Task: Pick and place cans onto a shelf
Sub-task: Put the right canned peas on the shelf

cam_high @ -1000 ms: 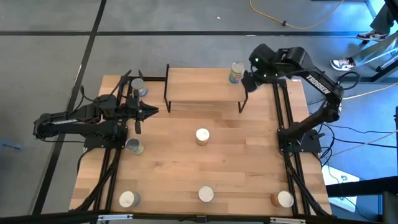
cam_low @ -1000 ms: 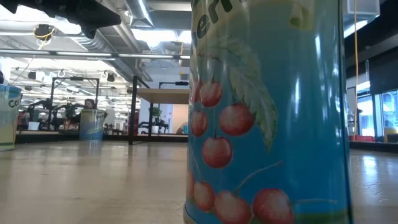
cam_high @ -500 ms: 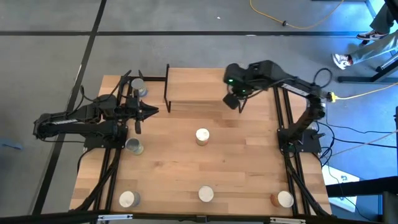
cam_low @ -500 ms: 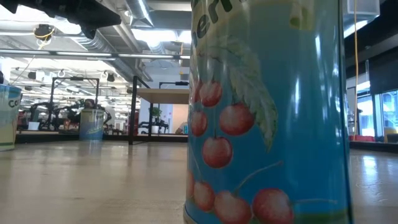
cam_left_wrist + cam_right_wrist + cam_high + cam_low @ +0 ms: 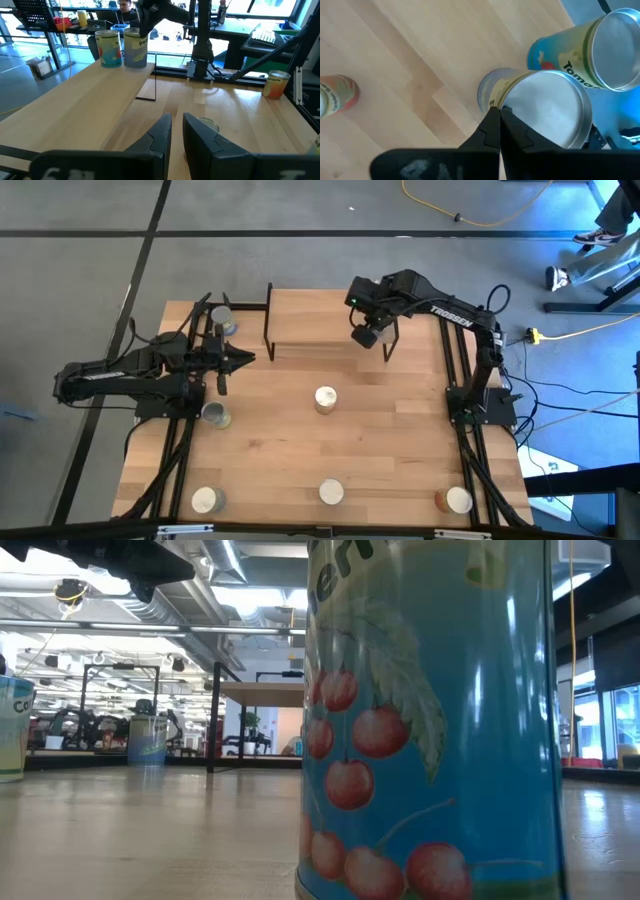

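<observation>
The light-wood shelf [image 5: 320, 320] stands at the table's far middle. Two cans stand side by side on its right end: one with a yellow label [image 5: 547, 112] and one with a blue label [image 5: 602, 52]. Both also show in the left wrist view [image 5: 135, 47] [image 5: 111, 48]. My right arm hides them in the high view. My right gripper [image 5: 364, 337] is above them, its fingers shut [image 5: 496, 125] and pointing down at the yellow-labelled can's rim. My left gripper [image 5: 248, 358] waits at the table's left, empty, with a narrow gap between its fingers [image 5: 177, 125]. My right gripper's shut fingertips [image 5: 492, 122] stand at the rim of the yellow-labelled can's top [image 5: 520, 100], coming from above. I cannot tell whether they touch it. The can stands upright on the shelf.
Loose cans stand on the table: one in the middle [image 5: 325, 398], two by the left rails [image 5: 222, 320] [image 5: 215, 415], and three along the near edge [image 5: 205, 500] [image 5: 330, 492] [image 5: 455, 500]. A blue cherry-labelled can [image 5: 430, 720] fills the low view.
My right gripper has gone from the shelf's far right corner toward the table's left and near side, and now stands over the shelf's right end. The can that showed at that corner is now hidden under the arm.
</observation>
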`<state>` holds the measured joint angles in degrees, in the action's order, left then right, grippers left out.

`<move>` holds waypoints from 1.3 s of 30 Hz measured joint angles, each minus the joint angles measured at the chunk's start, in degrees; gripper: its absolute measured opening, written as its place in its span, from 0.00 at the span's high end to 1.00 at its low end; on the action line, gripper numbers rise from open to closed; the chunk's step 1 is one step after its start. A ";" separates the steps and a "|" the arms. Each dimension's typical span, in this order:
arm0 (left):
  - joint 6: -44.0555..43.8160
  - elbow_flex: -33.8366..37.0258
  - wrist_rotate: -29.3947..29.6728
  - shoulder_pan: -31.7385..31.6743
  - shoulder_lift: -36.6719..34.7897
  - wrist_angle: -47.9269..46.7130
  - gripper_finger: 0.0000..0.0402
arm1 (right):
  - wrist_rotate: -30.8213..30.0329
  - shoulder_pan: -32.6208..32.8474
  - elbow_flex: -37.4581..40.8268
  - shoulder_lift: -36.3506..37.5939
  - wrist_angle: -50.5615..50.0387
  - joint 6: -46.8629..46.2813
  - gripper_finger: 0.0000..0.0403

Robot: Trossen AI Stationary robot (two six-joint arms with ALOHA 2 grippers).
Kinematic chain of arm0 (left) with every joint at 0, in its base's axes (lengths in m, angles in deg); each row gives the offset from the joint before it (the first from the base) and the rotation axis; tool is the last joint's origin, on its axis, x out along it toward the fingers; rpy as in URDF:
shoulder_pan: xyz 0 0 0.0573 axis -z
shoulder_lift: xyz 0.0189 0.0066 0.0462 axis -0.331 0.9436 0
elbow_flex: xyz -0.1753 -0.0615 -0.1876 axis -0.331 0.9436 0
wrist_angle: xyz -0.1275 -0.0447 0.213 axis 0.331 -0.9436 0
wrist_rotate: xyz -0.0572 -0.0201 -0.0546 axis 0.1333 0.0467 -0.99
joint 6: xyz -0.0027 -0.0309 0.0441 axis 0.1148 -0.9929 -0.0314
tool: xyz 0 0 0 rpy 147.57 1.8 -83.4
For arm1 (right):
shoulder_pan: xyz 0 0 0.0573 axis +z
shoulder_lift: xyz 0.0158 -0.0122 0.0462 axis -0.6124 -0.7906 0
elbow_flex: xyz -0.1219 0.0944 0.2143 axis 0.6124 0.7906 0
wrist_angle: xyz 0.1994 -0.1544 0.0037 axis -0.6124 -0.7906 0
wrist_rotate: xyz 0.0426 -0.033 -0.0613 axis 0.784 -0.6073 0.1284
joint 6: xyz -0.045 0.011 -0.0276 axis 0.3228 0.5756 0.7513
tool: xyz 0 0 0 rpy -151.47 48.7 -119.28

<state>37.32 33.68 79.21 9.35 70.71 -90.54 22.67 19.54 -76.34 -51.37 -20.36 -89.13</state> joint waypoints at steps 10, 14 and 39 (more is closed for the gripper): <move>0.02 0.00 0.02 0.00 -0.02 0.00 0.90 | 2.96 -1.69 0.02 -0.83 0.04 0.43 1.00; 0.11 0.00 0.02 -0.01 -0.02 0.00 0.90 | 3.16 -2.46 0.04 -0.83 0.04 0.30 1.00; 0.14 0.00 0.00 -0.01 -0.02 -0.01 0.90 | 5.56 -3.88 0.09 -0.83 0.07 0.14 0.88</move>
<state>37.46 33.68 79.21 9.34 70.69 -90.55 28.24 15.65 -76.25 -52.21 -20.30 -89.00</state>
